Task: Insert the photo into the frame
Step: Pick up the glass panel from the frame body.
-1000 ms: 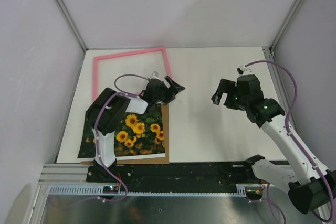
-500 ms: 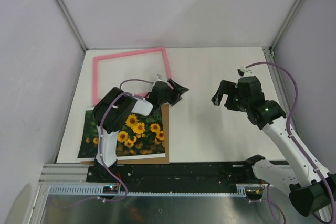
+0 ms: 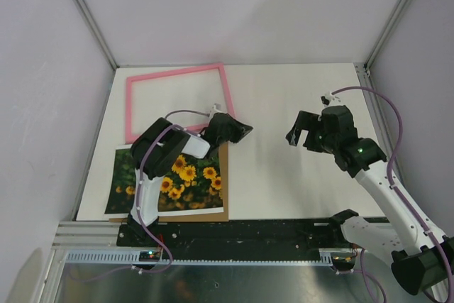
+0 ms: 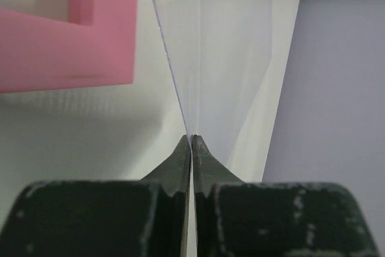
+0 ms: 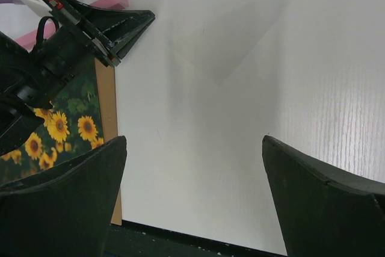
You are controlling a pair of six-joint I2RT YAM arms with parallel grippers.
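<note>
My left end effector (image 4: 191, 144) is pinched shut on a thin clear sheet (image 4: 234, 58) near a corner of the pink frame (image 3: 128, 108), its arm folded over the photo (image 3: 186, 175), which lies face up on the brown backing board (image 3: 224, 189) at the near left of the bench (image 3: 284, 175), not yet framed, while my right end effector (image 3: 301, 130) hovers wide open and empty.

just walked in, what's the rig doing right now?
The left gripper is pinched shut on the edge of a thin clear sheet, just off the near right corner of the pink frame. The frame lies empty at the far left of the table. The sunflower photo lies face up on a brown backing board at the near left, not yet in the frame. The right gripper hovers open on the right, holding nothing.
</note>
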